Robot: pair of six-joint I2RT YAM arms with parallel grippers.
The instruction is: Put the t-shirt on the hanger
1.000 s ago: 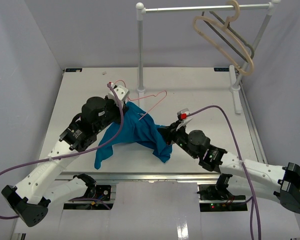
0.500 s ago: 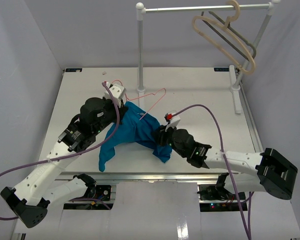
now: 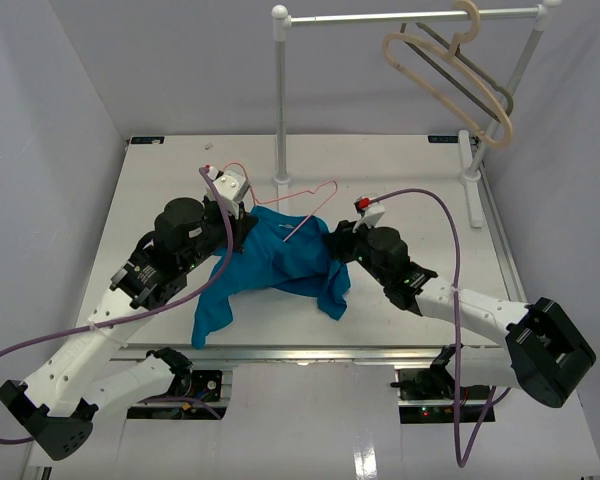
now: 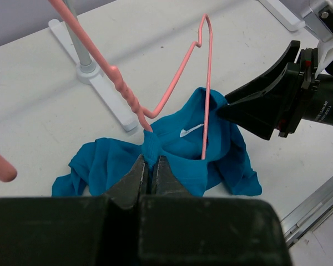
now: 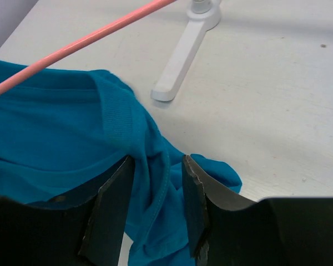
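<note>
Teal t-shirt (image 3: 280, 262) hangs bunched over the worktop (image 3: 410, 170) between my two pincers. Its neck end is held well up by my left pincer (image 4: 150, 166), which is pressed together on a fold of cloth just short of the white neck label. Ahead of that pincer the pink hanger (image 4: 206, 83) leans over the shirt. One thin arm runs down past the label and, as far as I can judge, into the neck opening. Whether the left pincer nips the hanger's wire as well, I cannot tell.

My right pincer (image 5: 155, 166) is what changed. A second ago it was clamped on the shirt lower down, toward the hem. Now its jaws stand spread, that fold has dropped, and the pincer has shifted up beside the collar. Ribbed collar cloth lies between and under its fingers, ungripped. The rack foot (image 5: 183, 50) sits beyond it, well apart.

I read this as a regrasp. The left pincer alone holds the shirt, and the right needs a fresh hold on the collar to draw the neck over the hanger's shoulder. The shirt is not yet on.
</note>
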